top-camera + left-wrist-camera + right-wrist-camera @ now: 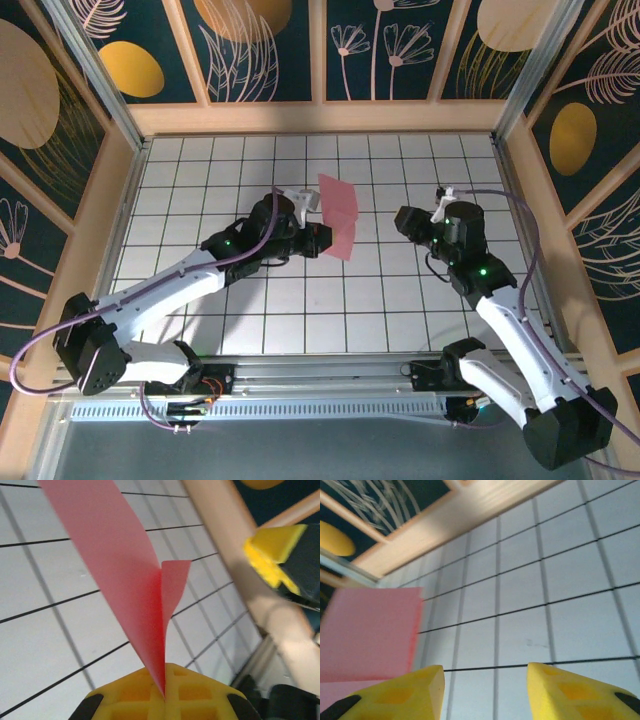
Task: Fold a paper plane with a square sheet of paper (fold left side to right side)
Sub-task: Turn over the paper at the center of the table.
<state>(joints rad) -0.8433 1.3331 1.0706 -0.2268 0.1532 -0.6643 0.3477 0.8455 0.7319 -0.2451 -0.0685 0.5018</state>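
Observation:
The square sheet of paper is salmon-pink and folded over on itself, standing up off the white grid table near its middle. My left gripper is shut on its lower left edge. In the left wrist view the two layers of paper run down into the closed yellow jaws of that gripper. My right gripper is open to the right of the sheet, not touching it. In the right wrist view the sheet lies left of the open gripper, with bare tiles between its fingers.
Wooden rails and patterned panels wall the table on three sides. One yellow finger of the right gripper shows at the upper right of the left wrist view. Both arm bases sit at the near edge.

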